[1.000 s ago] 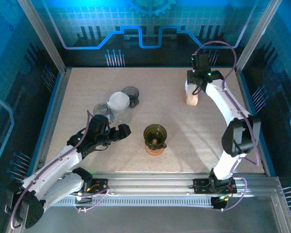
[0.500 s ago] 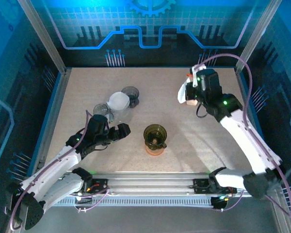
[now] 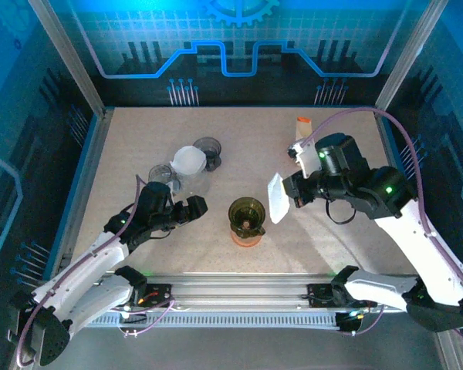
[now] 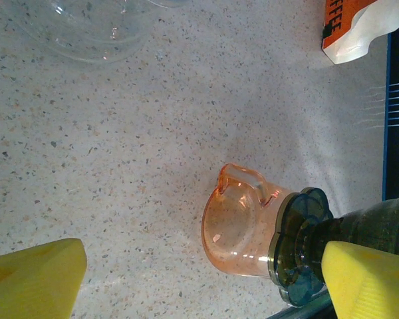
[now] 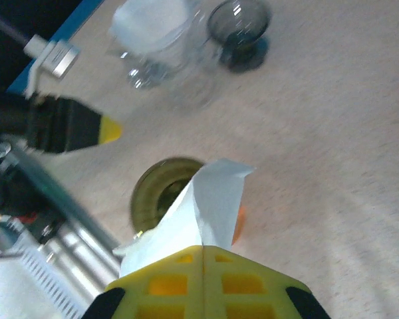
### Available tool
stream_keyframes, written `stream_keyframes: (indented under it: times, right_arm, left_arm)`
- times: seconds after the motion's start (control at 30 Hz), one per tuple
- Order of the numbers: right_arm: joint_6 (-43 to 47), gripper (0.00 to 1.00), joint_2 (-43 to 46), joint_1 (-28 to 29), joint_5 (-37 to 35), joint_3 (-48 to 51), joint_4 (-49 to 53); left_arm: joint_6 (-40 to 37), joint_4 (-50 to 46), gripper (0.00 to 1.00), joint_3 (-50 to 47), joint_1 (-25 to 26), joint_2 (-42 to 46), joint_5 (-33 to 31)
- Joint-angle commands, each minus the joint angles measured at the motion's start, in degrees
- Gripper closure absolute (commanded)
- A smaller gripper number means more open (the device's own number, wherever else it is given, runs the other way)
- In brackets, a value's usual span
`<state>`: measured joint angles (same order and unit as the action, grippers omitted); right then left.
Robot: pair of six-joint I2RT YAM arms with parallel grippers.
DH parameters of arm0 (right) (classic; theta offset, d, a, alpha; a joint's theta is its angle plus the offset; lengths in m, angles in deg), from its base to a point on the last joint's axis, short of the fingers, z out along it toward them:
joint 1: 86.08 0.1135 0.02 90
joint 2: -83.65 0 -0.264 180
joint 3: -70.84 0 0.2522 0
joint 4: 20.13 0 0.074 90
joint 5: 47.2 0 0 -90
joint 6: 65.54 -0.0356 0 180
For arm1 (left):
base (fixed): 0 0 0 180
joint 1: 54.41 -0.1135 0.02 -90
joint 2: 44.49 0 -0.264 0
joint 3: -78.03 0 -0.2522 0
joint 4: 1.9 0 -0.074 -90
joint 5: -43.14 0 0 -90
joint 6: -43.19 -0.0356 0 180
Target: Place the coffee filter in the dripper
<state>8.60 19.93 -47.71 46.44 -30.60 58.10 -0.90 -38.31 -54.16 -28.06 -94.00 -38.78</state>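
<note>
A dark olive dripper (image 3: 247, 211) sits on an orange glass cup (image 3: 248, 234) in the middle of the table. My right gripper (image 3: 291, 191) is shut on a white paper coffee filter (image 3: 278, 198), held in the air just right of the dripper. In the right wrist view the folded filter (image 5: 199, 212) sticks out from the yellow fingers (image 5: 246, 282), with the dripper (image 5: 158, 189) below it. My left gripper (image 3: 191, 210) stands open, left of the dripper. The left wrist view has the orange cup (image 4: 243, 222) and dripper (image 4: 332, 239) between its yellow pads (image 4: 33, 276).
A glass carafe with a white top (image 3: 189, 166), a clear glass (image 3: 160, 174) and a dark smoked cup (image 3: 207, 151) stand at the left rear. An orange and white coffee filter pack stands at the right rear. Metal rails run along the near edge.
The right arm swung from the right rear of the table toward the middle, carrying the white filter up beside the dripper. The left arm has barely moved.
</note>
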Motion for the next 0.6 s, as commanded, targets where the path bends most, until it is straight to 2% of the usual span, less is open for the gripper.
stream_keyframes:
  times: [0.0,0.3,0.57]
  right_arm:
    - [-2.17,1.0,-3.03,2.34,7.62,-2.65,7.8]
    - [-4.83,1.0,-12.61,3.63,9.23,-4.49,10.68]
    - [-6.46,1.0,-21.25,3.99,2.74,-10.46,13.29]
  left_arm:
    - [-1.78,-0.79,0.07,1.82,-0.55,0.88,1.7]
    - [-2.83,-1.02,0.07,2.91,-0.68,0.86,3.22]
    - [-3.43,-0.5,0.06,2.95,-0.79,0.9,4.49]
